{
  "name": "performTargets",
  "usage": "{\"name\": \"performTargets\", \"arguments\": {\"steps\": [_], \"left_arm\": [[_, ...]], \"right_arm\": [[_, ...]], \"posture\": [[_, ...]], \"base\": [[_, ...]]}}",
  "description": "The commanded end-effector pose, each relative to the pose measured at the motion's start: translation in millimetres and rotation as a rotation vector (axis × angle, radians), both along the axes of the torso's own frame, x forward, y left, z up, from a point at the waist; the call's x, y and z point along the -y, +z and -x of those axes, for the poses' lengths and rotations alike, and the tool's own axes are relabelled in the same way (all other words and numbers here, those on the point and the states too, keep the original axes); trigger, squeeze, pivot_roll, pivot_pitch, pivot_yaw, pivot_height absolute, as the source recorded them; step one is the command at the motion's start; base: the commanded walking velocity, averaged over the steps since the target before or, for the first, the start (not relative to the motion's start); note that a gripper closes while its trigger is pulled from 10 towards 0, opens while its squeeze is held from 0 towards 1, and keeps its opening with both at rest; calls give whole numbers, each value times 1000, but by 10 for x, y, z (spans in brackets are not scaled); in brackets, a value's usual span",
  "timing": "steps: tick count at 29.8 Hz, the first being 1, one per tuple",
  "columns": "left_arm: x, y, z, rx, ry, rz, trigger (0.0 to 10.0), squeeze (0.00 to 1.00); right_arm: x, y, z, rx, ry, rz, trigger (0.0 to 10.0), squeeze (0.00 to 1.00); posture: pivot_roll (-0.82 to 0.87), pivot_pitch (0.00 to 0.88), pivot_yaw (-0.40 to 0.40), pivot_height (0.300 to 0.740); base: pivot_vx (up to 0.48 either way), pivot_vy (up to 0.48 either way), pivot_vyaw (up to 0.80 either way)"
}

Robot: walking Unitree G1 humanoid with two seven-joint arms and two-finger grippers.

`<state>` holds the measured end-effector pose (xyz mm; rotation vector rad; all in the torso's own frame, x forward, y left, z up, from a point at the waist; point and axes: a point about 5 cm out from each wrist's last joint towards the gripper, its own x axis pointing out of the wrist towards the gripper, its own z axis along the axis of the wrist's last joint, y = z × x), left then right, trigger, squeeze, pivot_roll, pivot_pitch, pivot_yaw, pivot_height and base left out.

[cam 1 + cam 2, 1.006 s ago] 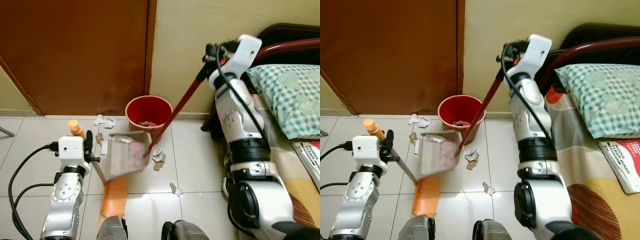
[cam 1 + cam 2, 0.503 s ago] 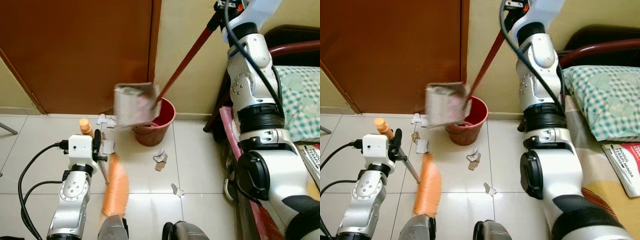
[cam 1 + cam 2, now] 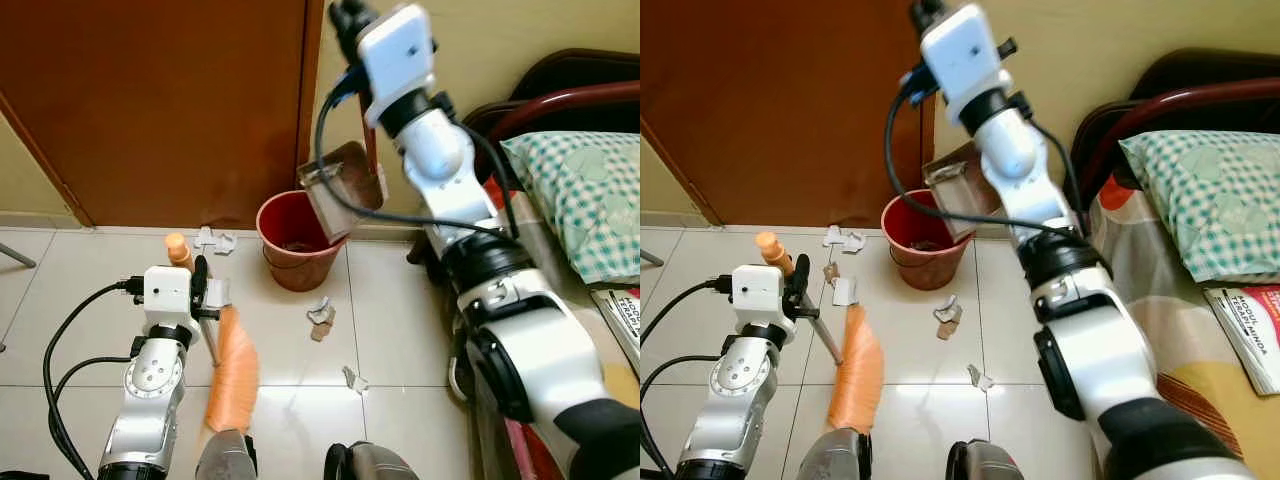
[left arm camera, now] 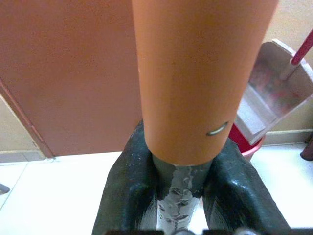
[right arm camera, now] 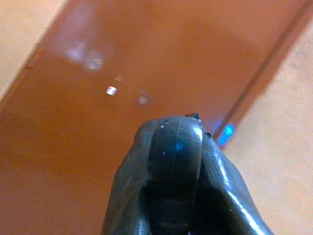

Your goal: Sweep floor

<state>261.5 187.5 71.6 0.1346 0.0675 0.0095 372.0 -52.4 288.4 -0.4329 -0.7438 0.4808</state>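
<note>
Several paper scraps (image 3: 320, 318) could miss the bucket (image 3: 297, 240) if the right pincer (image 3: 350, 18), clamping the dustpan (image 3: 345, 190), tilts it askew; left pincer (image 4: 176, 196) grips the broom (image 3: 231, 370).

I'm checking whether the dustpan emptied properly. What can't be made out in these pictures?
- Inside of the red plastic bucket: the tilted grey dustpan covers part of it in the eye views.
- Right gripper: the right wrist view shows only the handle's black end.
- Orange broom: its lower end is hidden by the robot's body.
</note>
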Motion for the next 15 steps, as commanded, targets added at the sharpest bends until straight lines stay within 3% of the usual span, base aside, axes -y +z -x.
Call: {"name": "performTargets", "arguments": {"steps": [1, 9, 12, 15], "left_arm": [[-7, -200, 83, -102, 10, -3, 10000, 0], [19, -212, 66, -103, 4, -2, 10000, 0], [36, -208, 62, -102, 3, -1, 10000, 0], [26, -211, 61, -102, 7, -1, 10000, 0]], "right_arm": [[-64, 131, 92, 105, 47, 22, 10000, 0], [-140, 72, 125, 157, 84, 78, 10000, 0], [-82, 120, 119, 184, 55, 65, 10000, 0], [77, 193, 90, 231, -40, 75, 10000, 0]], "posture": [[62, 96, -84, 740], [57, 94, -85, 740], [55, 93, -88, 740], [55, 93, -90, 740]], "base": [[0, 0, 0], [0, 0, 0], [0, 0, 0], [0, 0, 0]]}}
